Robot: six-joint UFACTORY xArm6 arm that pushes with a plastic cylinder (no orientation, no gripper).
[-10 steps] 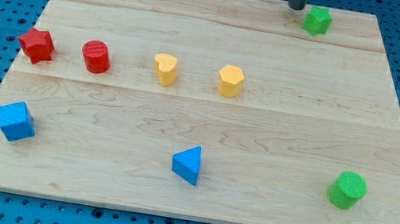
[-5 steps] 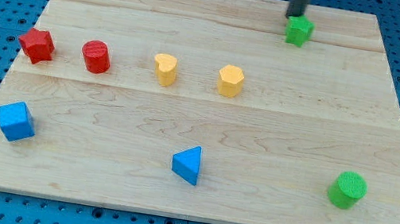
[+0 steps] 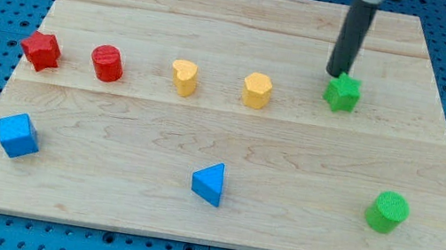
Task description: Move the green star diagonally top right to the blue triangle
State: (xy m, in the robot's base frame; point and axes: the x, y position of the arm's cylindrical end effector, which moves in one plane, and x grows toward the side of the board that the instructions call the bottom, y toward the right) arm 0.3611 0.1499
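The green star (image 3: pixel 342 93) lies on the wooden board (image 3: pixel 216 223), right of centre in the upper half. My tip (image 3: pixel 336 74) touches the star's upper left edge. The blue triangle (image 3: pixel 209 183) lies near the view's bottom at the middle, well down and to the left of the star.
A yellow block (image 3: pixel 256 90) sits just left of the star, with another yellow block (image 3: pixel 184 77) further left. A red cylinder (image 3: pixel 107 63) and a red star (image 3: pixel 41 50) lie at the left. A blue cube (image 3: pixel 18 135) is at lower left. A green cylinder (image 3: pixel 387 211) is at lower right.
My tip moved down the view, pushing the green star from the board's top edge down to the row of the yellow blocks. The other blocks did not move.
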